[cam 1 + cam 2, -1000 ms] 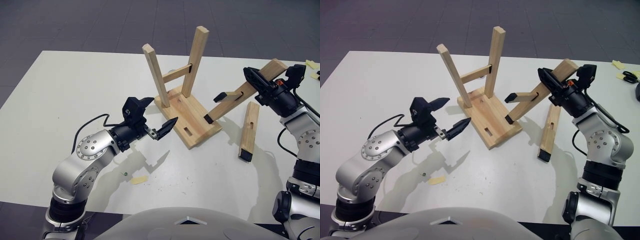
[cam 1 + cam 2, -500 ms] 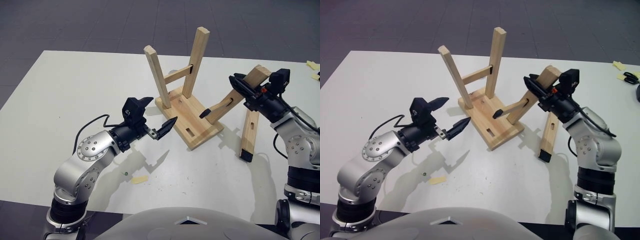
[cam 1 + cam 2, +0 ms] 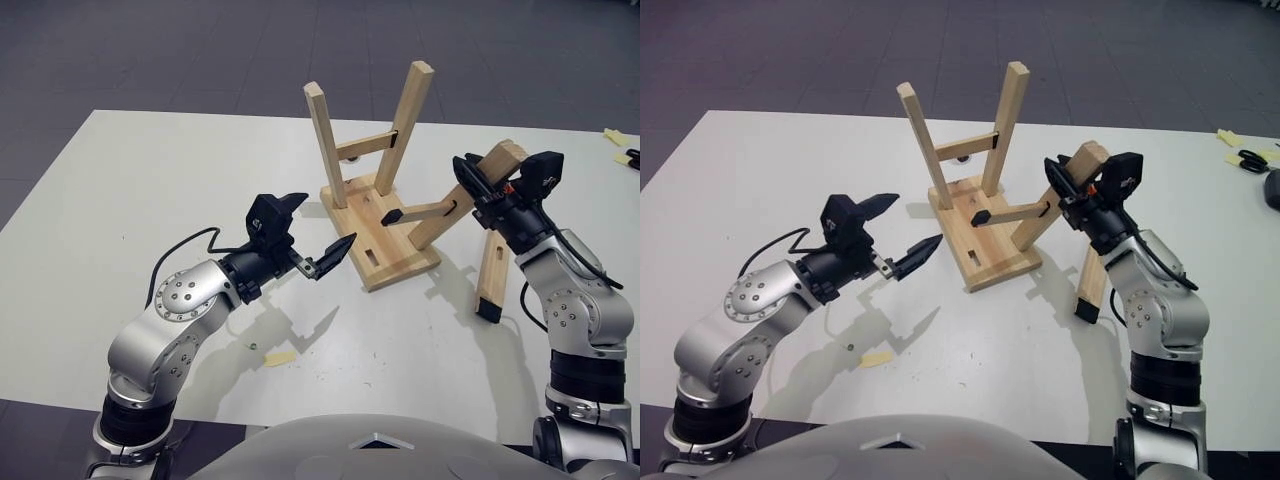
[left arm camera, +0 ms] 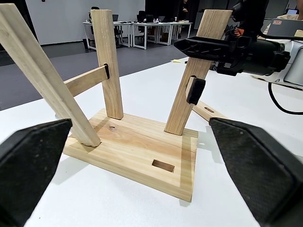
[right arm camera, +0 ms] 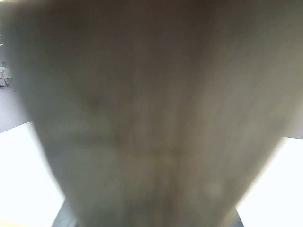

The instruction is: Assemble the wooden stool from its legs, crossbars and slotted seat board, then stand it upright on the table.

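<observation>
Third leg going in: the right hand [image 3: 482,186] clamps a leg [image 3: 436,224] tilted over the seat board [image 3: 385,258], its foot on the board. It looks to need righting, then pressing home. The left hand [image 3: 325,220] hovers wide open near the board. A spare leg [image 3: 490,280] lies close beside the right arm, and the bench [image 3: 150,170] edges are well away.

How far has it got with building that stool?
About halfway. Done: two legs joined by a crossbar stand in the upside-down seat board. In hand: the right end effector grips a third leg, its foot at the board. To do: a fourth leg lies on the table, an empty slot waits, then everything gets turned upright.
</observation>
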`<act>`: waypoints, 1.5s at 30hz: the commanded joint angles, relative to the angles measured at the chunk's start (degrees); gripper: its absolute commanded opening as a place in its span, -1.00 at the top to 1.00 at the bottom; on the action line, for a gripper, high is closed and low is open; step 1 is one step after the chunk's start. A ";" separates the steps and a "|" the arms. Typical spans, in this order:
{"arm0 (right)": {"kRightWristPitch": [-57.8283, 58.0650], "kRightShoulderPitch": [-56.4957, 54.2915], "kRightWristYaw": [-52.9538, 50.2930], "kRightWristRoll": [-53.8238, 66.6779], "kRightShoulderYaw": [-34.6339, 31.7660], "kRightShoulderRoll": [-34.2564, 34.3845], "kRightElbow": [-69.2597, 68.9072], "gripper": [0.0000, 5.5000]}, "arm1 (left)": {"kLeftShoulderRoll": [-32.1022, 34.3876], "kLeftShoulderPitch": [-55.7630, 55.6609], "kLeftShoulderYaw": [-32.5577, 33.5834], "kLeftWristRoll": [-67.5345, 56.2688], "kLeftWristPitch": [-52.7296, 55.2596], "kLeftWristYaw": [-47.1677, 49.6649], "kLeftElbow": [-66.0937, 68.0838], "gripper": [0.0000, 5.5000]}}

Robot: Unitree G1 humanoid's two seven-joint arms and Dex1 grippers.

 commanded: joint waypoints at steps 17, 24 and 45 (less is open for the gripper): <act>-0.47 -15.44 -0.86 -0.66 -3.03 2.06 8.20 0.29 | 0.00 -1.80 -0.21 1.26 -0.61 -2.00 2.69 -0.96; 0.99 -23.60 -2.23 4.21 -7.22 3.57 8.43 -0.10 | -0.37 -2.90 -0.01 1.11 -1.09 -3.06 4.23 -0.96; 5.77 -9.70 -11.44 0.81 -18.73 -3.90 16.06 -0.96 | -1.00 -0.14 4.55 1.71 -1.34 0.02 3.57 -0.96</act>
